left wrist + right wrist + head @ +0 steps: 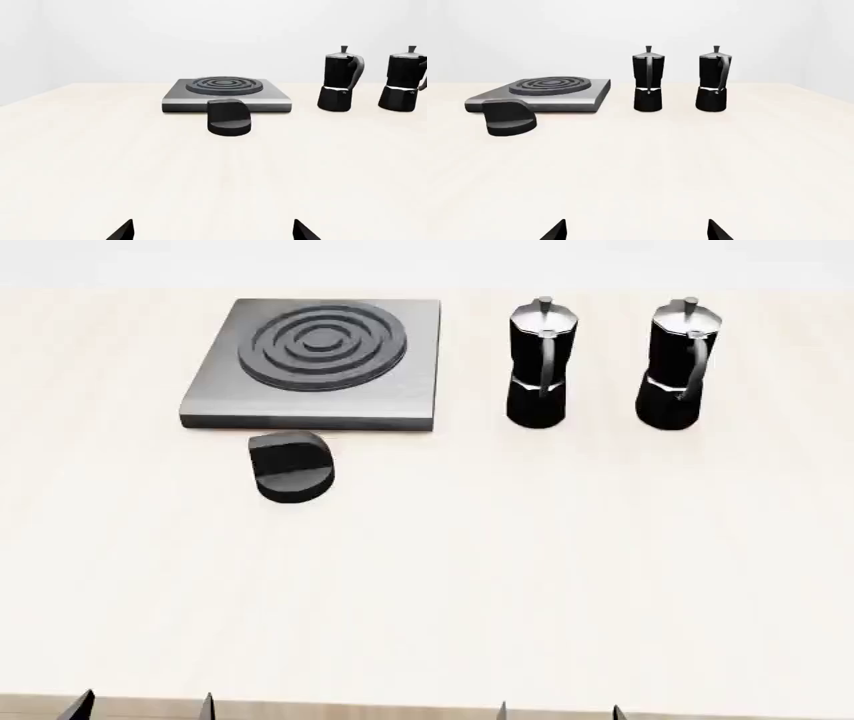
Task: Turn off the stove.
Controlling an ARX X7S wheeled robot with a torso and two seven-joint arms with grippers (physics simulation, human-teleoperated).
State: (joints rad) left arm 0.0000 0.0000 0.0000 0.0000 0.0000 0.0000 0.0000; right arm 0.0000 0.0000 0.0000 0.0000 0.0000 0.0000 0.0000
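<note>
The stove [320, 365] is a flat grey square plate with a ringed round burner, lying at the far left of the pale table. Its black knob [291, 467] sits on the table just in front of the plate, apart from it. From the wrists I see the stove [227, 94] [544, 94] and knob [229, 117] [508, 118] far ahead. My left gripper [144, 705] [213, 231] and right gripper [558, 710] [636, 231] hover at the table's near edge, both open and empty, only their fingertips showing.
Two black-and-silver moka pots [541, 365] [678, 365] stand upright to the right of the stove, side by side. The table's near edge [400, 706] runs just by my fingertips. A plain white wall lies behind.
</note>
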